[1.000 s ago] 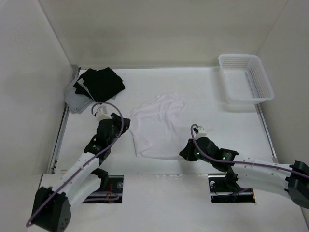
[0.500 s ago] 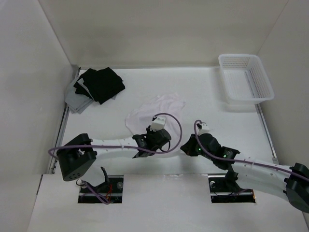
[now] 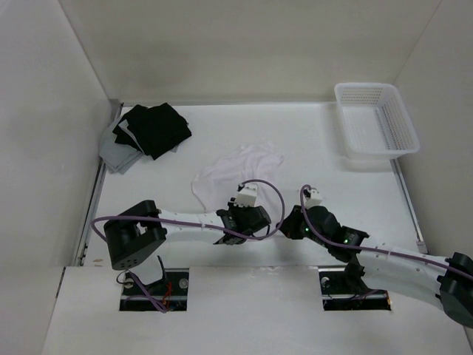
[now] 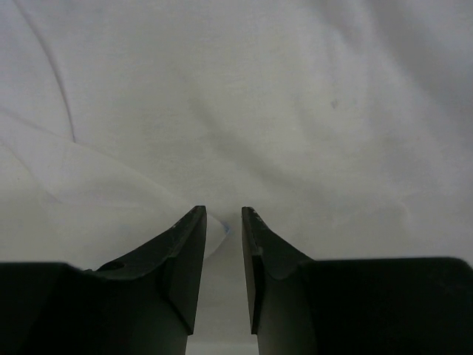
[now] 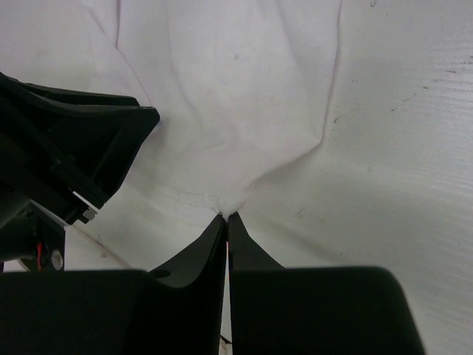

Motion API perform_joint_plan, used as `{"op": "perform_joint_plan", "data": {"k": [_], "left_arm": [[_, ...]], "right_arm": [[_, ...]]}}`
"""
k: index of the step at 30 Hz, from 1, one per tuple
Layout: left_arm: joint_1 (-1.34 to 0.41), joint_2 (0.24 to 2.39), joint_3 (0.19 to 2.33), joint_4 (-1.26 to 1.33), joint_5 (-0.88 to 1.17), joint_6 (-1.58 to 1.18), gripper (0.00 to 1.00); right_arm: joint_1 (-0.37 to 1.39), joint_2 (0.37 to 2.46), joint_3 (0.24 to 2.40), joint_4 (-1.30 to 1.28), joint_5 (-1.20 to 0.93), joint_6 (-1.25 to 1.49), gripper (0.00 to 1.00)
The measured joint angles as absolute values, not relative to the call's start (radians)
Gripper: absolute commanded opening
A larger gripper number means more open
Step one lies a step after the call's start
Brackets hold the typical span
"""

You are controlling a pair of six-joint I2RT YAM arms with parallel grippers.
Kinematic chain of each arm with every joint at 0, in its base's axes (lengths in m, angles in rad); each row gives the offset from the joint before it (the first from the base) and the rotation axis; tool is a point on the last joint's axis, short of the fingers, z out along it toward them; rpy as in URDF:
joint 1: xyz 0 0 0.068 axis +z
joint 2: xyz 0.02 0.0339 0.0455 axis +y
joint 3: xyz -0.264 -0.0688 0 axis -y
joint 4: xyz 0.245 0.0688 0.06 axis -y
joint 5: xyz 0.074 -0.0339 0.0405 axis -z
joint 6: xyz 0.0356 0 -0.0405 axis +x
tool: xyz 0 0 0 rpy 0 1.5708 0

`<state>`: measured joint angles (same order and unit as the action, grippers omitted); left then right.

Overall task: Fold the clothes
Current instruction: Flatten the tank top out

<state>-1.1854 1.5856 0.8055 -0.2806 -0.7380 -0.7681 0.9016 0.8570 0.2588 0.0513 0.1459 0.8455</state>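
You get nothing readable here: no text, label, brand, number or sign is legible in any view.
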Motion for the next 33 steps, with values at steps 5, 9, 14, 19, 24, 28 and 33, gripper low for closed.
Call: {"op": "perform_joint_plan", "data": {"k": [5,9,14,19,24,28,33], "left_arm": [[-1.192,1.614,0.805,-0.291,-0.752,-0.794,0.23],[-1.192,1.623,0.805,-0.295,-0.753,-0.808,0.23],[-1.191,1.623,0.804,-0.294,-0.754,-0.817,0.21],[-1.189,1.623,0.790,-0.294,-0.753,-0.828,0.22],[-1.190,1.604,0.769,-0.296,-0.755,-0.846,0.27],[-1.194,1.582,0.761,-0.298,-0.756,-0.857,0.20],[-1.194,1.581,0.751,-0.297,-0.755,-0.871,0.16]], "right_arm": [[0.902,0.857,0.259,0.061,0.146,0.846,0.06],[0.902,0.857,0.259,0.061,0.146,0.846,0.06],[0.902,0.857,0.259,0.061,0.146,0.846,0.06],[0.902,0.857,0.259,0.061,0.146,0.846,0.06],[0.902,0.857,0.259,0.061,0.146,0.846,0.06],[0.902,0.857,0.259,0.061,0.146,0.846,0.06],[0.902,0.855,0.258,0.061,0.146,0.846,0.06]]}}
